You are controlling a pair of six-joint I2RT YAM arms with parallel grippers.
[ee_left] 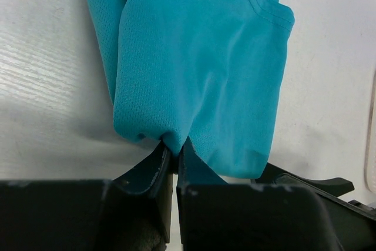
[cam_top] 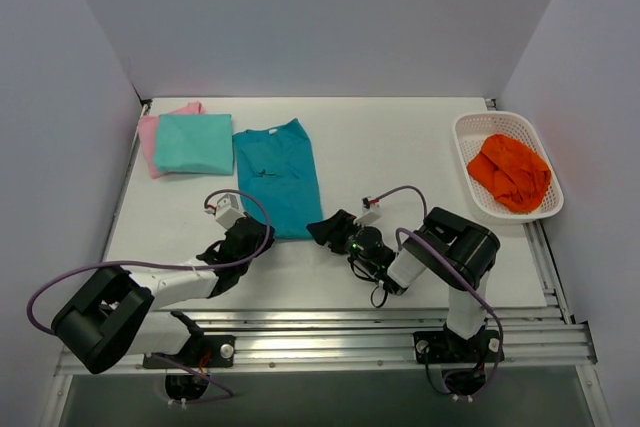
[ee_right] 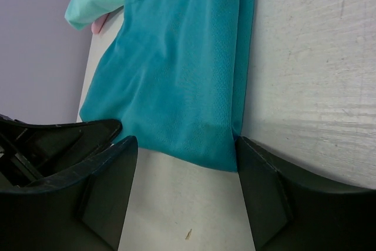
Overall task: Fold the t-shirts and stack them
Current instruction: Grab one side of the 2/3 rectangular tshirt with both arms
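A deep teal t-shirt (cam_top: 277, 179) lies folded lengthwise on the table, collar to the far side. My left gripper (cam_top: 258, 235) is shut on its near left corner; the left wrist view shows the cloth (ee_left: 200, 69) pinched between the fingertips (ee_left: 174, 152). My right gripper (cam_top: 327, 228) is open at the shirt's near right corner; in the right wrist view the hem (ee_right: 182, 86) lies just ahead of the spread fingers (ee_right: 258, 174). A folded aqua-mint t-shirt (cam_top: 194, 142) lies on a pink t-shirt (cam_top: 150, 137) at the far left.
A white basket (cam_top: 470, 147) at the right holds an orange cloth (cam_top: 510, 172). White walls stand close on the left, back and right. A metal rail (cam_top: 340, 332) runs along the near edge.
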